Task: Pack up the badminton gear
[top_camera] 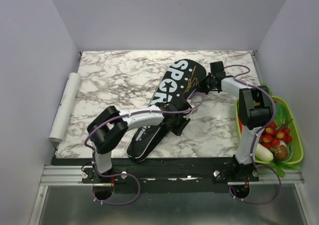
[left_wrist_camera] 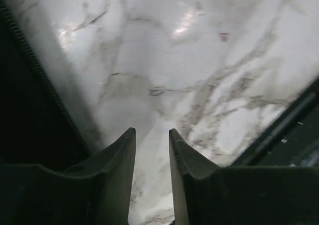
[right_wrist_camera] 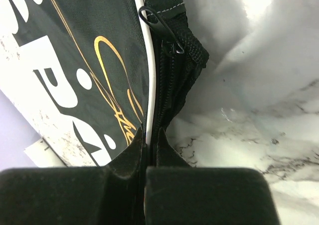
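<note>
Your right hand [right_wrist_camera: 148, 138] is clenched on the bag [right_wrist_camera: 84, 46], its fingers pinching the white piping along the zip edge, with the pull tab [right_wrist_camera: 159, 23] just past them. From above, that hand [top_camera: 203, 85] sits at the wide end of the bag [top_camera: 174, 85], which lies slantwise on the marble worktop [top_camera: 114, 80]. Your left arm crosses its middle and covers the end of the white lettering. What is inside the bag doesn't show. Your left hand [left_wrist_camera: 151, 131] is released, fingers apart with only bare worktop [left_wrist_camera: 199, 60] between them (whether the tips touch the surface, you can't tell). A dark ribbed strip [left_wrist_camera: 30, 110] runs down the left of that wrist view, too dim to name with certainty. Off to the sides, a white roll [top_camera: 66, 105] lies at the left edge, and a green basket [top_camera: 298, 135] of produce is partly hidden behind your right arm.
</note>
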